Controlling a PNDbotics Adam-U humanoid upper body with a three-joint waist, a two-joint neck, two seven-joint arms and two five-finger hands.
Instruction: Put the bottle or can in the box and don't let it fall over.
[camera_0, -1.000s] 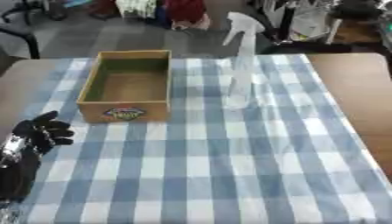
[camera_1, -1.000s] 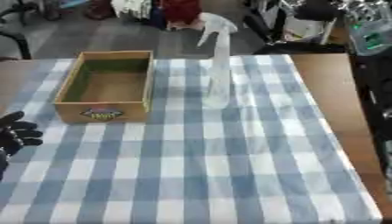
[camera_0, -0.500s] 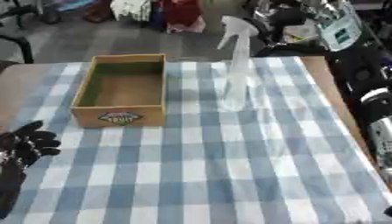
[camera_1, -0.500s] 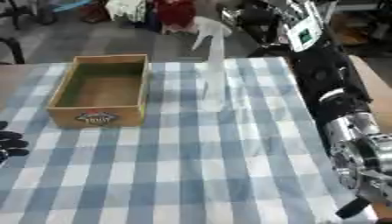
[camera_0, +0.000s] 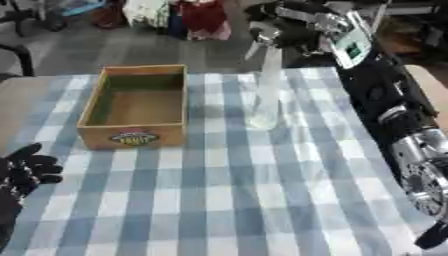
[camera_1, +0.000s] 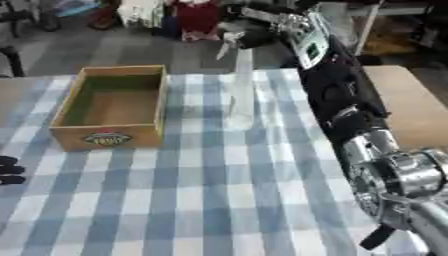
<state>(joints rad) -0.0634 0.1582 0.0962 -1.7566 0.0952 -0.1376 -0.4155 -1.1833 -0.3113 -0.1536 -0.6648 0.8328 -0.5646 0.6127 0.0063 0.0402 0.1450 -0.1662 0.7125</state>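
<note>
The clear spray bottle (camera_0: 265, 95) stands upright on the checked tabletop (camera_0: 262, 200) beside the empty box (camera_0: 136, 107), with everything left to do: the right robot hand (camera_0: 293, 25) reaches its top, grip unclear, while the left robot hand (camera_0: 26, 170) rests open.

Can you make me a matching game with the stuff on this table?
Things:
1. spray bottle
2. box
3. left hand
4. right hand

Places or states:
A. rests at the lower left edge
B. up by the bottle's top
C. stands upright on the checked cloth
D. has nothing inside

Pairs: 1-C, 2-D, 3-A, 4-B
</note>
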